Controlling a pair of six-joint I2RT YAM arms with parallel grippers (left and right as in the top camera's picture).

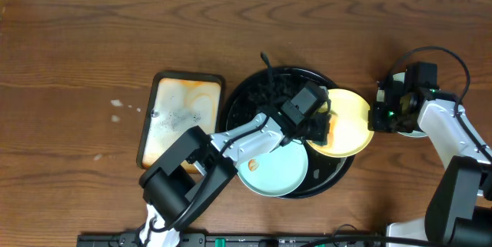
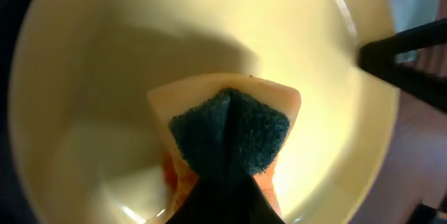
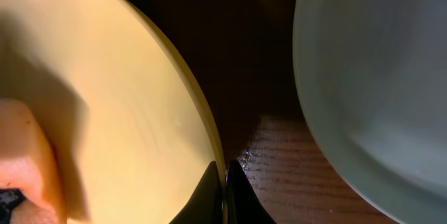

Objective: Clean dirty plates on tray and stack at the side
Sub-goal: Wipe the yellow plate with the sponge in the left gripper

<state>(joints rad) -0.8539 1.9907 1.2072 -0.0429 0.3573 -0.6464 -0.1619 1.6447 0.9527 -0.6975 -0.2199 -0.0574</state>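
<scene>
Your right gripper (image 3: 225,182) pinches the rim of the yellow plate (image 1: 352,116) at the edge of the tray (image 1: 240,97). Your left gripper (image 1: 311,124), clamped on the sponge (image 2: 230,130), presses on it. Excess pressure can lever the plate loose.

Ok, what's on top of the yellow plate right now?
A folded orange sponge, green scouring face up, pinched in the left jaws. The yellow plate surface beneath it is covered, so any smear there can't be seen.
</scene>
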